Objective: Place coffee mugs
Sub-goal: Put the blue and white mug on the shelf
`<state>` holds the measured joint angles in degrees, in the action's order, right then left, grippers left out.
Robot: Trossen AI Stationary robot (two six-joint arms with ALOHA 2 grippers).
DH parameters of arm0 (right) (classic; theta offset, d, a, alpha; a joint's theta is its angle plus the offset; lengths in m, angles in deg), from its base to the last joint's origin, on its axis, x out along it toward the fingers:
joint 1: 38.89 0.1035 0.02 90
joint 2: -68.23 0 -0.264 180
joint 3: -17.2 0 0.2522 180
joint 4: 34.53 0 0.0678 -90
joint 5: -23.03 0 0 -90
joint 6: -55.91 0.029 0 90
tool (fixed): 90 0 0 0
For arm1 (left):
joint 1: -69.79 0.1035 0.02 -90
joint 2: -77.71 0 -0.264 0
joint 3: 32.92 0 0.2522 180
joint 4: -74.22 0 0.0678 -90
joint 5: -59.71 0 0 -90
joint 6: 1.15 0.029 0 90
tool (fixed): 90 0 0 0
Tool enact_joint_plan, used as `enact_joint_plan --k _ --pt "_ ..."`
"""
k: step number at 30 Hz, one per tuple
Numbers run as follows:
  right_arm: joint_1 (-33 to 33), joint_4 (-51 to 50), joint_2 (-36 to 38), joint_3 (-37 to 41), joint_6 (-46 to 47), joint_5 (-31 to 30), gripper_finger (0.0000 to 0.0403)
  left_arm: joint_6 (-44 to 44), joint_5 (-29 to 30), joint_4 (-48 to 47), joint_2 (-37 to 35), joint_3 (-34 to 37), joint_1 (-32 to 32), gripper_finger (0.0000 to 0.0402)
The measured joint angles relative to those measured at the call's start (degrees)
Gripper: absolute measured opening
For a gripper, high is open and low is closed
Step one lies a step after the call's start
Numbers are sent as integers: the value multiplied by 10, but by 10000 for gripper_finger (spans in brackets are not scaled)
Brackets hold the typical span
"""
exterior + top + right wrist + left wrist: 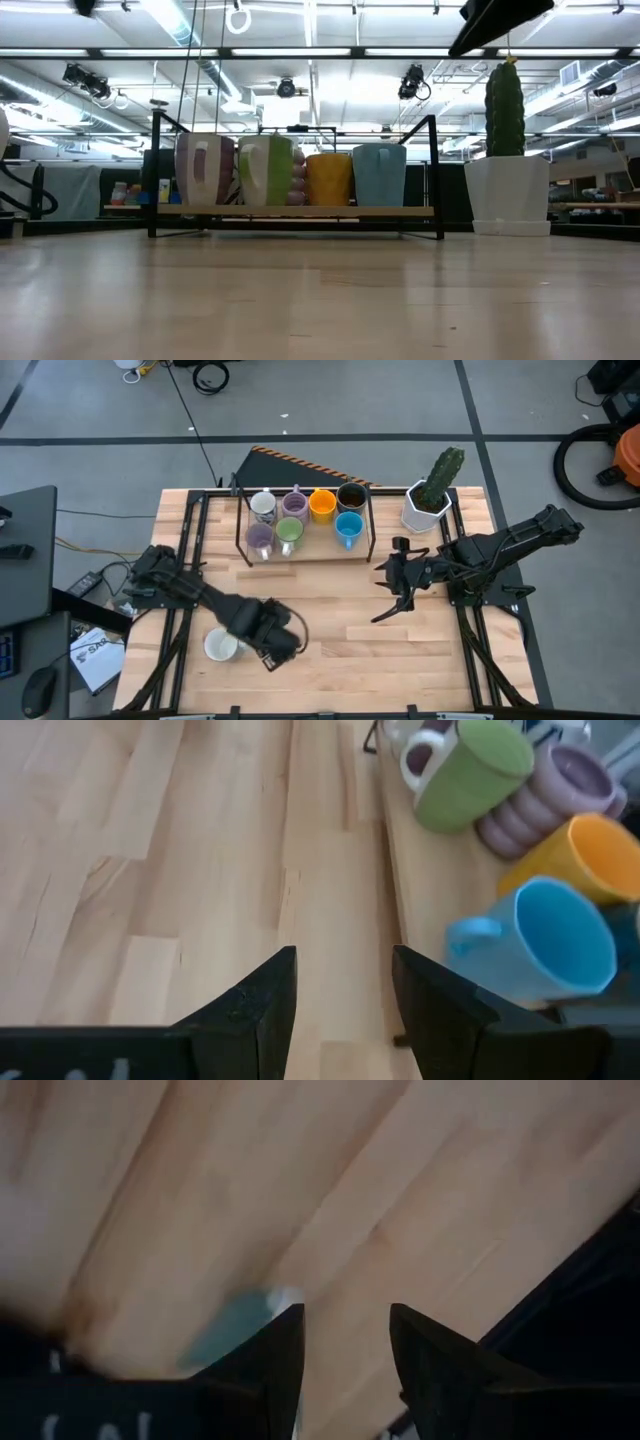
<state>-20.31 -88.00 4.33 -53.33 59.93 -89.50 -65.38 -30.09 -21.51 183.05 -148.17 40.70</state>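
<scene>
Seven glossy round mugs (300, 520) on black metal rack with solid wooden board (305, 550); both grippers' jaws parted, empty.

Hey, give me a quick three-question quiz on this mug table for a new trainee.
1. How many mugs stand on the rack?
2. True or false: the right hand holds a mug.
3. The lone mug on the table beside the left arm is: A white, B red, C black.
Key: 1 seven; 2 false; 3 A.
</scene>
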Motion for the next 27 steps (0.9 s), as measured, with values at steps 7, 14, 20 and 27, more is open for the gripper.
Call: enact_joint_plan --k 7,14,20,27 --pt "-15 43 0 0 -73 1 171 -205 20 -33 0 0 -55 155" --pt "-39 63 0 0 -110 47 171 -346 19 -23 0 32 -108 140" --pt "-52 77 -5 0 -130 57 171 -391 -43 -12 2 92 -130 129" --pt "-69 86 -7 0 -143 76 171 -398 -41 2 2 119 -136 128"
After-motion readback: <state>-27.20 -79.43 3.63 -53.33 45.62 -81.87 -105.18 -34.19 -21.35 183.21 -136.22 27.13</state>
